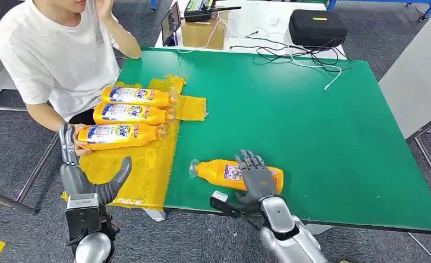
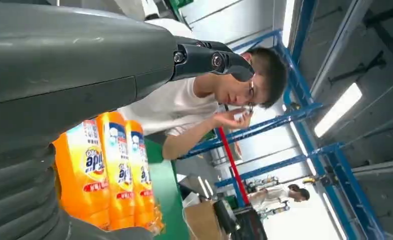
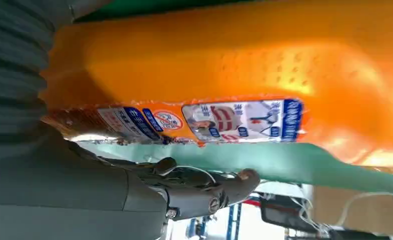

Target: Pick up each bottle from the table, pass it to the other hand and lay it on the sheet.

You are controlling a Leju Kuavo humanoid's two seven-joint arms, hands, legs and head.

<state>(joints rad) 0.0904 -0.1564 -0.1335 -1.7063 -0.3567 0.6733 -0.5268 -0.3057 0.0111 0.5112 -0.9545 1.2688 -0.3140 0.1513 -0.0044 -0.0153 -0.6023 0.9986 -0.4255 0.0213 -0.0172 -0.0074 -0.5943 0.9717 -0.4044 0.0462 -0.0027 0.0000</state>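
On the head view first, then your two wrist cams.

Head – table: green table top, yellow plastic sheet spread over its left edge.
Head – placed bottles: three orange plastic detergent bottles with blue-white labels lie side by side on the sheet, caps toward the table centre: far one, middle one, near one.
Head – fourth orange bottle: lies flat on the bare green surface near the front edge, clear cap toward the sheet, well apart from the other three.
Head – right hand: lying over the base end of the fourth bottle, fingers draped across it. You can't confirm a closed grasp from here.
Head – left hand: raised over the near corner of the sheet, fingers and thumb spread, nothing in it.
Head – person in white T-shirt: seated at the far left corner, one hand beside the near bottle's base.
Head – clutter: black case, cardboard box and cables on the white table behind.

Left wrist – left hand: grey cover and dark fingers, released, holding nothing; three orange bottles beyond it, person behind.

Right wrist – right hand: fingers just under the orange bottle body, bottle flat on the green surface; grip closure can't be told.
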